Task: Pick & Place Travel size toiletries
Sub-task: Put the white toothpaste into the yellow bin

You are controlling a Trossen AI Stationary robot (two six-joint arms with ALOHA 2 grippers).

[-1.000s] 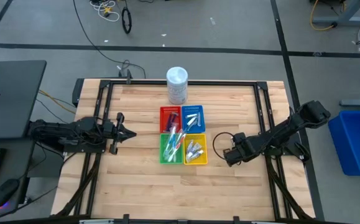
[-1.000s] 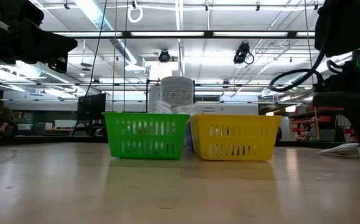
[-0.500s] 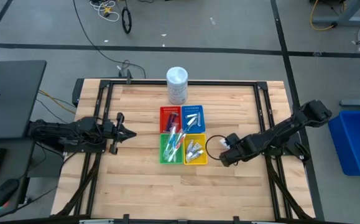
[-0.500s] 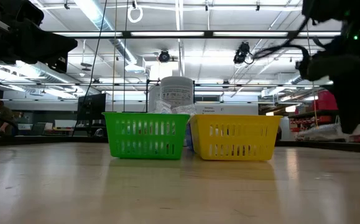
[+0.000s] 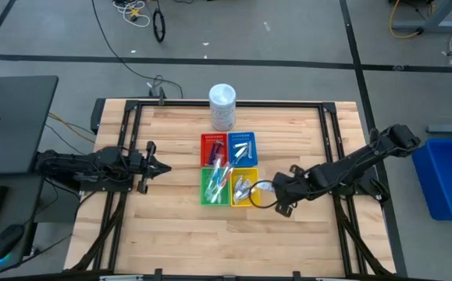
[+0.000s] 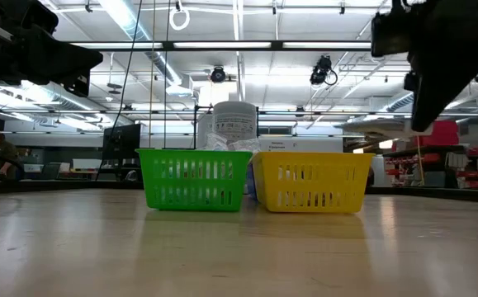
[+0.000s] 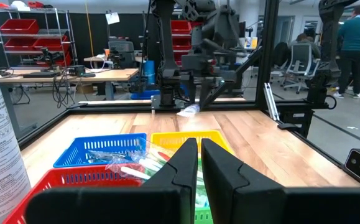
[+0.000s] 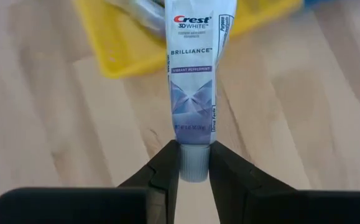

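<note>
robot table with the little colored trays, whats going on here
The right gripper has its jaws shut on the cap of a small toothpaste tube, carried just beside the yellow tray, not yet over it. That tray and the green tray, red tray and blue tray already hold toiletries. The left gripper waits off to the side, jaws shut.

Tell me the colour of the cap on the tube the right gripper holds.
Pale grey-white cap, seen best in the right wrist view.
</note>
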